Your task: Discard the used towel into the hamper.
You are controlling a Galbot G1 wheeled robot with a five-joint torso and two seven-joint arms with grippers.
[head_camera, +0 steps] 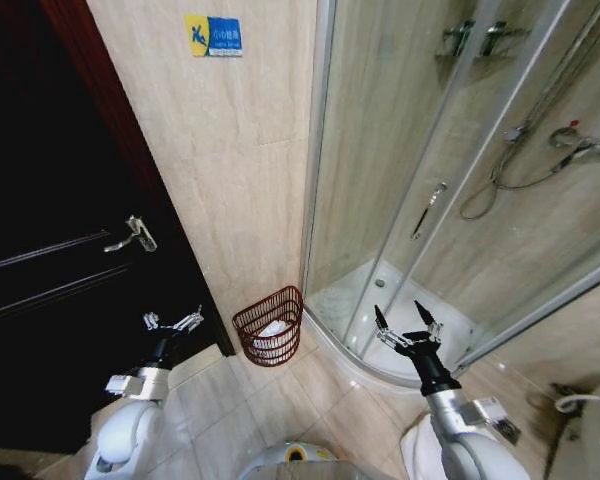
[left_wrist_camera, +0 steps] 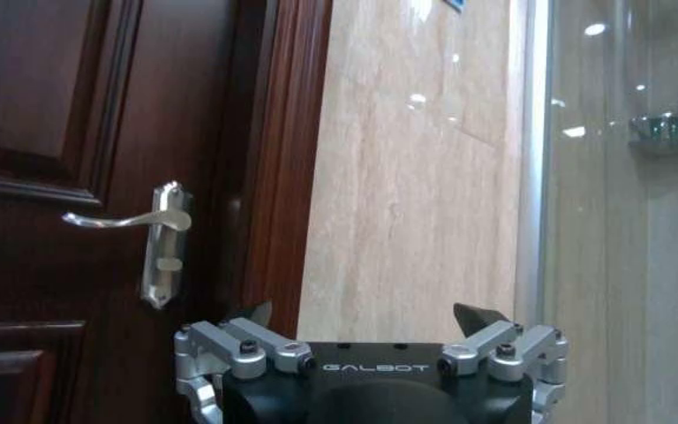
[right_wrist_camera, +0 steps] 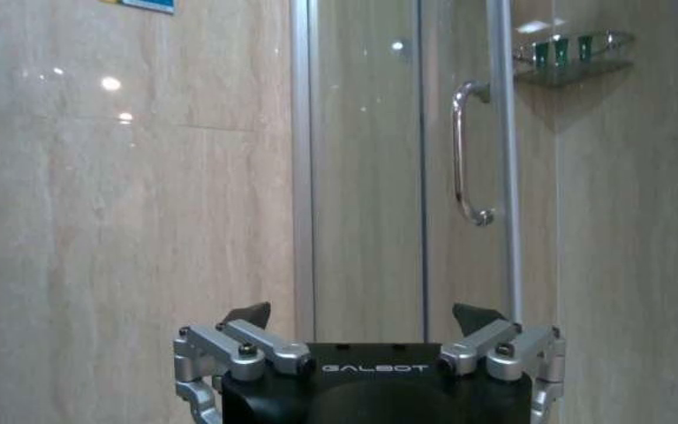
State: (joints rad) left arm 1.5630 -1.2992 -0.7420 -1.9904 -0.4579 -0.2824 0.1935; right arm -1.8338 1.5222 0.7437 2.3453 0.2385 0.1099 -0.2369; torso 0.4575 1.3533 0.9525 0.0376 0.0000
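the towel (head_camera: 273, 328), a soft, light, limp white wad best pinched at a raised fold, already lies inside the hamper (head_camera: 270, 325) on the floor against the wall, while the left gripper (head_camera: 173, 322) and right gripper (head_camera: 408, 321) hover empty, jaws spread.

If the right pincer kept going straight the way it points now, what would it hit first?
Most likely the glass shower door: the open right pincer faces it, near the metal frame beside the tiled wall. Depth is unclear.
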